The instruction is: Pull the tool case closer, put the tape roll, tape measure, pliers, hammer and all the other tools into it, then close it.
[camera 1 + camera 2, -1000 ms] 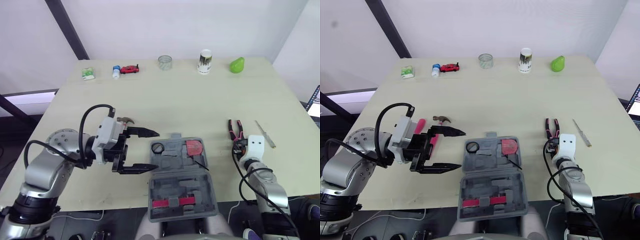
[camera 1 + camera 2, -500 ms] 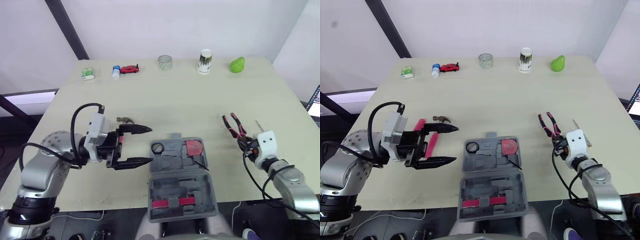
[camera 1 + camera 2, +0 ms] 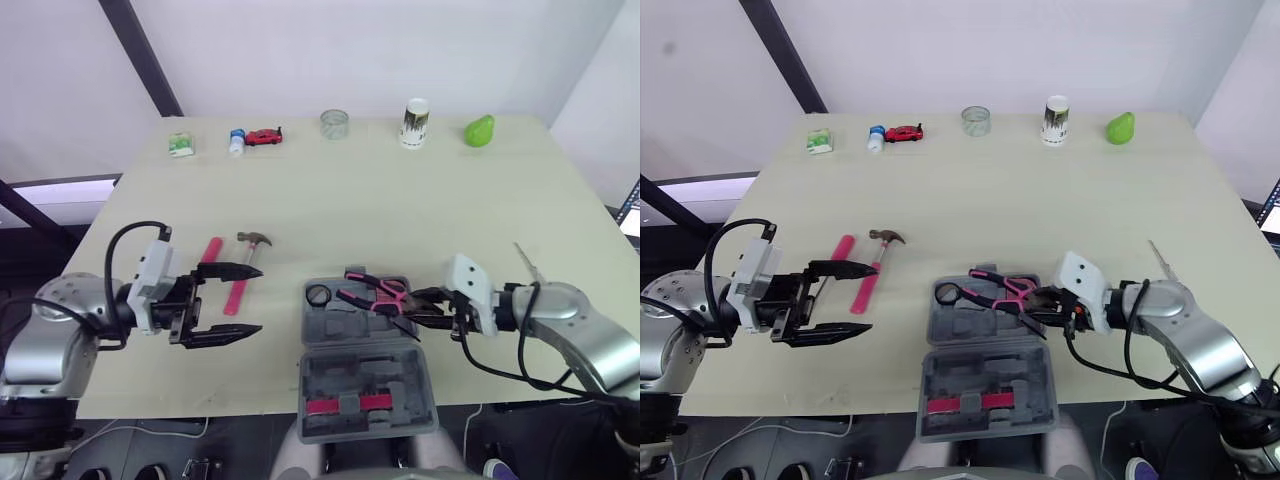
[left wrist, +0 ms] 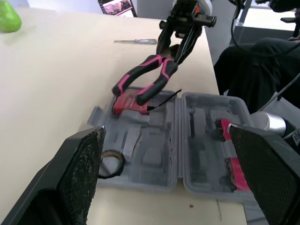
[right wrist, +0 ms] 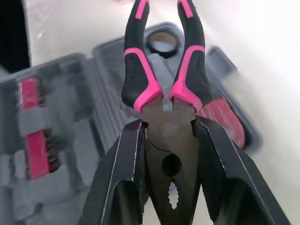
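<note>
Right gripper [image 5: 168, 136] is pinching pink-handled steel pliers [image 5: 139, 77]; handles jutting beyond its fingertips [image 5: 127, 157] are probably risking landing askew in the open grey plastic tool case [image 3: 332, 326]; left gripper [image 3: 258, 300] is idling, fingers spread.

The beige table [image 3: 380, 200] carries an open tool case [image 3: 360, 375], a hammer [image 3: 243, 275] and a screwdriver [image 3: 527, 262]. A toy car [image 3: 264, 136], jar [image 3: 334, 123], cup [image 3: 414, 109] and green pear [image 3: 479, 130] line its far edge.

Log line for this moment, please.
right gripper: shut on pliers, over open tool case | left gripper: open, empty | in case: tape roll, tape measure | on table: hammer, screwdriver
</note>
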